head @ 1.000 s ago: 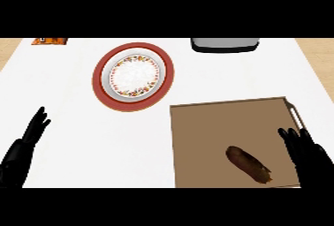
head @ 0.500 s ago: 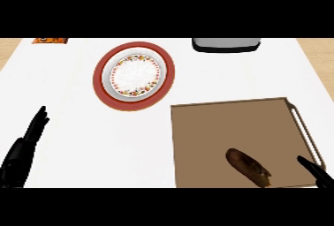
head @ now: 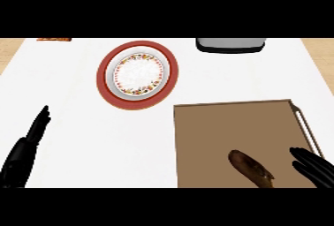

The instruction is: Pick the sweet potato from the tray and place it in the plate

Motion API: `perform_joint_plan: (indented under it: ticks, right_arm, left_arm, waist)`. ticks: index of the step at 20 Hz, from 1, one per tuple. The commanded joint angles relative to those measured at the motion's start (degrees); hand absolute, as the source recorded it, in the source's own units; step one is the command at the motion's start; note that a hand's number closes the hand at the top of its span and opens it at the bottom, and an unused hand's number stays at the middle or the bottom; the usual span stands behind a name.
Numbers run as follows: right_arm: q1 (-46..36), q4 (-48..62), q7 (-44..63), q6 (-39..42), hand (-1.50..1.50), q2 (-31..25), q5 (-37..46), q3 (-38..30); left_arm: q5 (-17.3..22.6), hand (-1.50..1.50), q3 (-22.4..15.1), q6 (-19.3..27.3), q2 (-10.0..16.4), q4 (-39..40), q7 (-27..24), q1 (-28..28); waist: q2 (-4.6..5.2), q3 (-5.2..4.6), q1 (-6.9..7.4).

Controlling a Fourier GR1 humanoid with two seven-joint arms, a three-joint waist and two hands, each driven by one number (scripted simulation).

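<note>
**Right hand [head: 314, 170] open beside the sweet potato [head: 251, 168]**

Your right hand shows at the lower right corner of the view. Its fingers are spread and fairly straight, they point up and to the left, and they hold nothing. The fingertips lie over the near right part of the tray [head: 228, 128], just beside the sweet potato but not touching it.

You can see the sweet potato lying on the tray's near half. It is a dark brown, elongated shape set on a slant, with its far end toward the left.

The tray is a brown rectangle on the white counter [head: 78, 132], with a thin handle [head: 305, 126] along its right side.

The plate [head: 104, 81] sits well apart from the tray, up and to the left. It has a red rim, a patterned ring and a white middle.

Your left hand [head: 26, 152] rests open at the lower left edge with its fingers straight.

A grey appliance [head: 231, 44] stands at the far edge of the counter.
</note>
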Motion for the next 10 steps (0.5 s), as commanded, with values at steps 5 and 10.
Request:
perform_joint_plan:
  ticks: [5,10]
  right_arm:
    - [-11.8,5.6,13.0,7.8,-1.5,-1.1,5.5,4.7]
    - [-17.4,10.9,15.6,10.0,-1.5,-1.1,17.1,12.9]
  left_arm:
    - [-2.5,0.0,-0.5,0.0,-2.8,-1.3,1.1,0.2]
    - [-2.0,0.0,2.0,-2.4,-0.9,-0.1,1.8,-2.0]
  waist:
    - [0.08,0.07,0.69]
    - [0.13,0.08,1.01]
